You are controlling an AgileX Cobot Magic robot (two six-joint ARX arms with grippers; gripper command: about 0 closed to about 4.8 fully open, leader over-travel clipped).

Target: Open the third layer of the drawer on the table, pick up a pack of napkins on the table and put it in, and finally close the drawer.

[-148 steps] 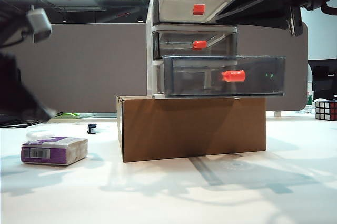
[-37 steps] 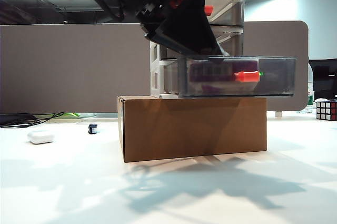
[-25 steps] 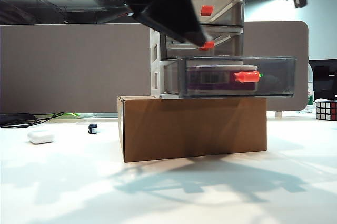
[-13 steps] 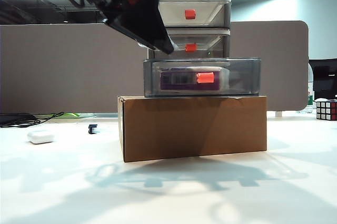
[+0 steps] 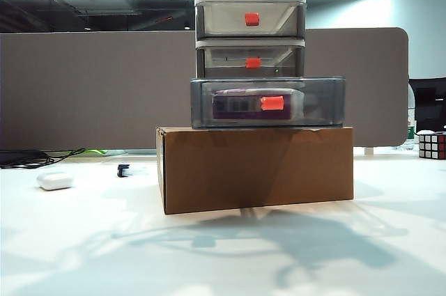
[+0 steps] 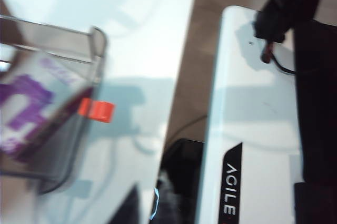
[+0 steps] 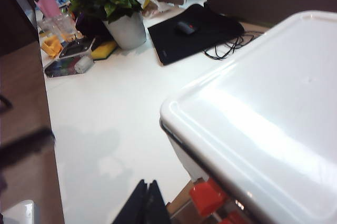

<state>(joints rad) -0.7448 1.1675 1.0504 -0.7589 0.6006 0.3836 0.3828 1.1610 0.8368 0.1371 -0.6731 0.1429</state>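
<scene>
Exterior view. On the desk, dead centre: a cardboard box, and on top of it the drawer. Pulled out toward the camera: the third layer, standing forward of the two tiers above. Inside it, seen through the grey front just at 9 o'clock of the red handle: the pack of napkins, lying flat, barcode end facing out. At 9 o'clock of the box, well apart: a small white case. At 3 o'clock, at the frame's edge: a puzzle cube. Right gripper's fingers just visible here, among dark arm parts along the top edge.

Left wrist view. Blurred. Looks down on the third layer, open, with the pack of napkins resting inside, behind the red handle. Beside the tray: bare desk and the robot's white base. Left gripper only a dark sliver at the edge, clear of the tray and holding nothing visible; cannot tell whether its fingers are apart or together.

Right wrist view. Right gripper with fingers pressed together, empty, hanging just beside the drawer's white top, near a red handle. Beyond, across the desk: a potted plant and a black mat.
</scene>
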